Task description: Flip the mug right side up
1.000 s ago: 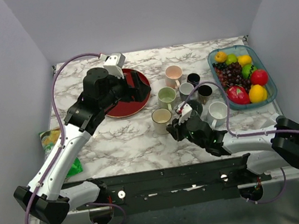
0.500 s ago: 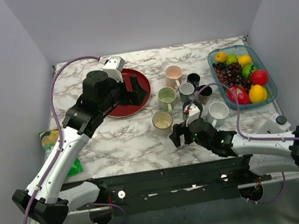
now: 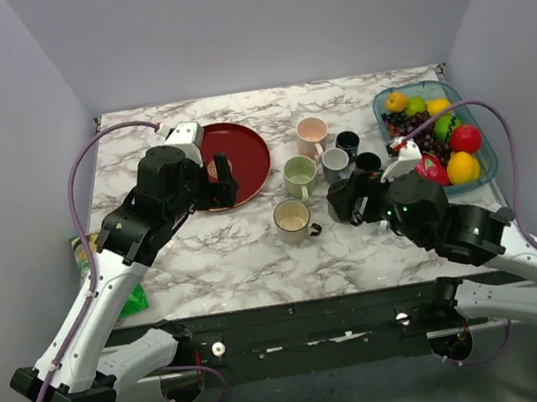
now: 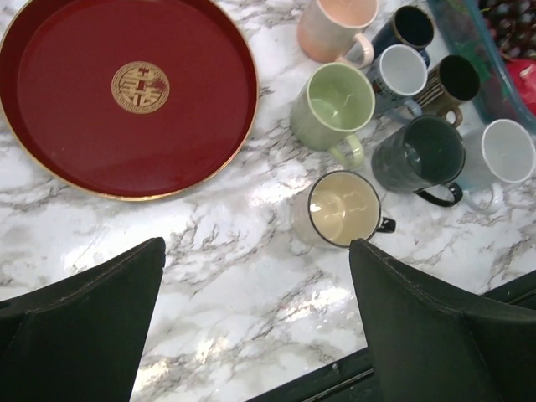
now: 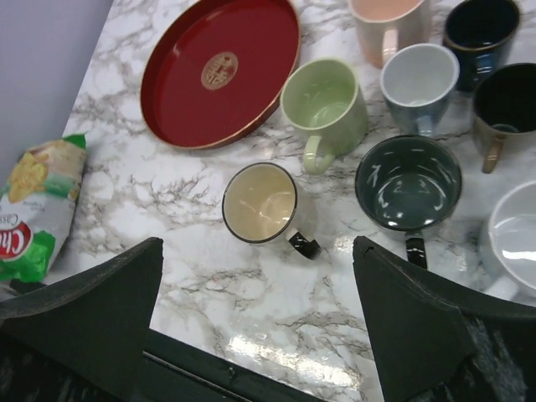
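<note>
1. Starting at the near middle of the white marble tabletop (image 3: 217, 259), locate the cream ceramic mug with the black handle (image 3: 292, 218): upright, mouth up, empty, base on the marble, handle turned toward the right arm's side and the near edge.
2. Check the right gripper (image 5: 257, 243): jaws released and spread wide, nothing between them, raised above the table, clear of the cream mug and not touching any mug.
3. Check the left gripper (image 4: 257, 247): jaws likewise spread wide and empty, held in the air over the marble by the near rim of the round red lacquer tray with the gold emblem (image 4: 84, 126).
4. Note the nearest neighbours of the cream mug, all upright:
   - just behind it, a light green glazed mug (image 5: 322, 105), handle pointing back toward the cream mug;
   - to its right, a glossy dark green mug with a black handle (image 5: 408, 180);
   - further right, a white mug (image 4: 507, 151), partly cut off in the right wrist view.
5. Note the back row, also mouth up: a pink mug (image 3: 311, 134), a grey-blue mug with a white interior (image 4: 400, 71), a navy mug (image 4: 412, 27) and a dark brown mug (image 4: 456, 79), packed close together.
6. Record the outer items: at the far right, a clear blue plastic tray (image 3: 450, 93) loaded with coloured fruit; at the left edge, a green snack bag (image 5: 38, 209), well apart from the mugs.
</note>
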Controlling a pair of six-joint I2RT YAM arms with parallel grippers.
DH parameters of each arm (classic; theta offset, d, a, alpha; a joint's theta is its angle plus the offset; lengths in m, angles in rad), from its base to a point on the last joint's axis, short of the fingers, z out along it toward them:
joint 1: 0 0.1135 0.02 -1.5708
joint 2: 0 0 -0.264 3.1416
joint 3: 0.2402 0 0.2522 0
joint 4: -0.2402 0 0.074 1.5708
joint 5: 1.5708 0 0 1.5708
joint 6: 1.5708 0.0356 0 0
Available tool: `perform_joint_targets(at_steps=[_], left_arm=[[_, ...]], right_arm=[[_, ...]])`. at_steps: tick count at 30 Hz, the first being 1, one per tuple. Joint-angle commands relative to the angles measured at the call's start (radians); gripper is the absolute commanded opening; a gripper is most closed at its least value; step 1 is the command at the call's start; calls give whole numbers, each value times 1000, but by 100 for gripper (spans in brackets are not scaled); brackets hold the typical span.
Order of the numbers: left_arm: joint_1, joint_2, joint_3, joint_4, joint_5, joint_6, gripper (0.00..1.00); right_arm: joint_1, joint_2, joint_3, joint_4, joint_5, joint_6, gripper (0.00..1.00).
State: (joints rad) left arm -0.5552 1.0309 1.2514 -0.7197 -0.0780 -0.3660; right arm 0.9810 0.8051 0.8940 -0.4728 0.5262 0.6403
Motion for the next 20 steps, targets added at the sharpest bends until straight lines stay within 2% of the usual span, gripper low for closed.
perform_joint_targets(at_steps=[1,7,9,20], left_arm=[[5,-40,20,-119,-80,2,99],[6,-86,20,-133,-109,-17,99],[5,-92,31,-139,-150,-24,99],[5,-111,60,-135,-193,-28,99]], right_arm=[[4,-59,85,-267,162,107,100],[2,-161,115,-270,192,98,100],[2,-172,117,-276,208,85,100],[4,-185,106,-297,222,101,100]])
